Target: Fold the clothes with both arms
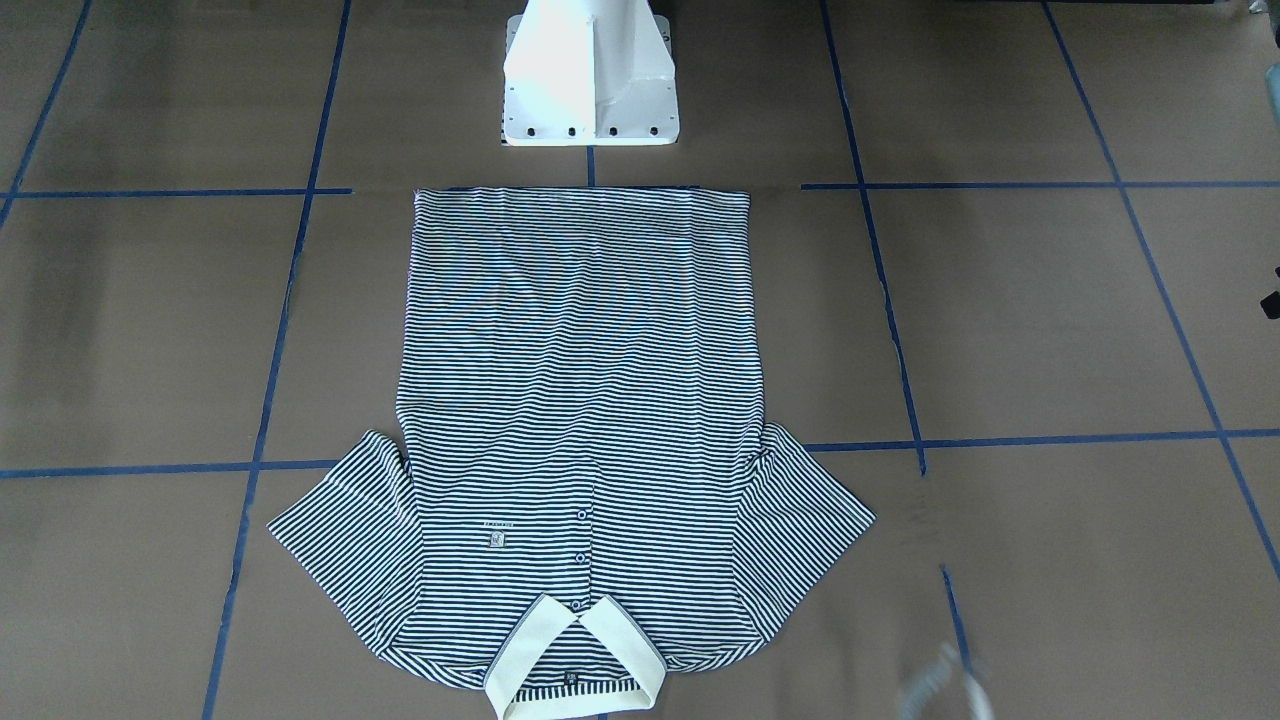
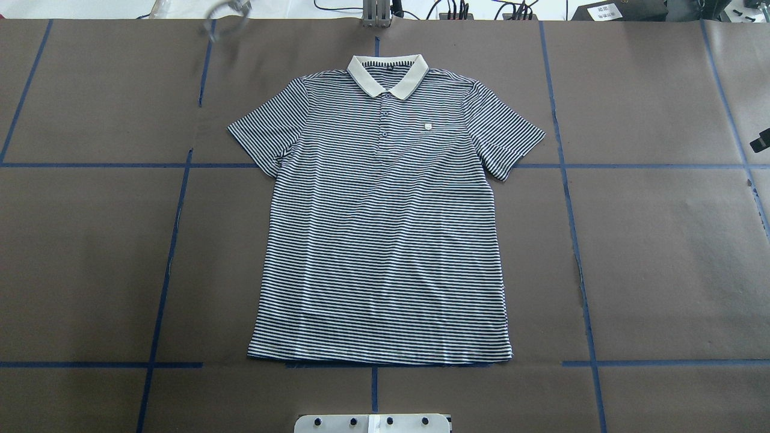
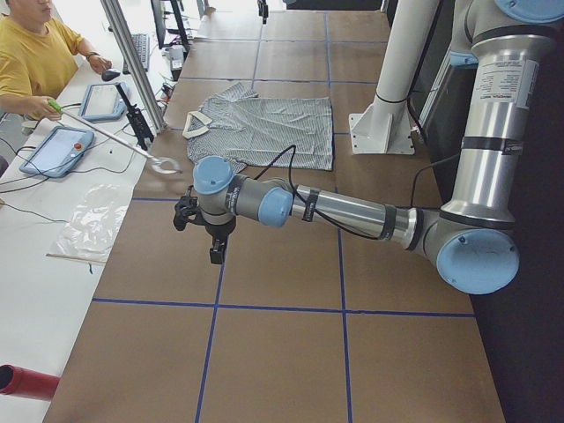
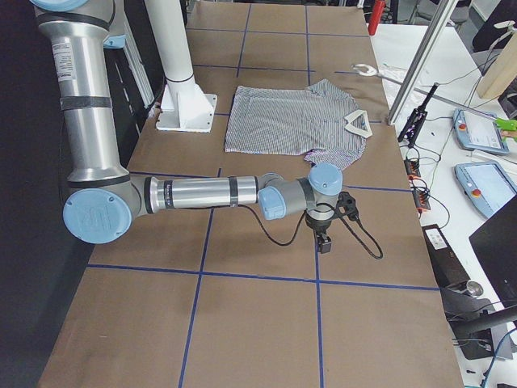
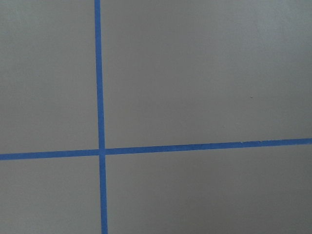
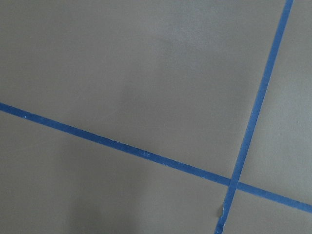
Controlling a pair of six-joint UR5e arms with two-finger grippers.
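Observation:
The striped polo shirt (image 2: pixel 385 228) lies flat and face up in the middle of the table, sleeves spread. Its cream collar (image 2: pixel 388 72) is at the far side from the robot, and its hem sits close to the pedestal. The shirt (image 1: pixel 580 420) also fills the centre of the front-facing view. My left gripper (image 3: pixel 216 251) hangs over bare table well off the shirt's left side. My right gripper (image 4: pixel 323 242) hangs over bare table off its right side. Both point down, and I cannot tell whether either is open or shut. Both wrist views show only brown table and blue tape.
The white pedestal base (image 1: pixel 590 80) stands by the shirt's hem. Blue tape lines (image 2: pixel 174 240) grid the brown table. A person (image 3: pixel 35 53) at the side desk holds a long stick with a ring end (image 3: pixel 163 166) near the shirt's collar corner. Tablets (image 3: pixel 57 150) lie on that desk.

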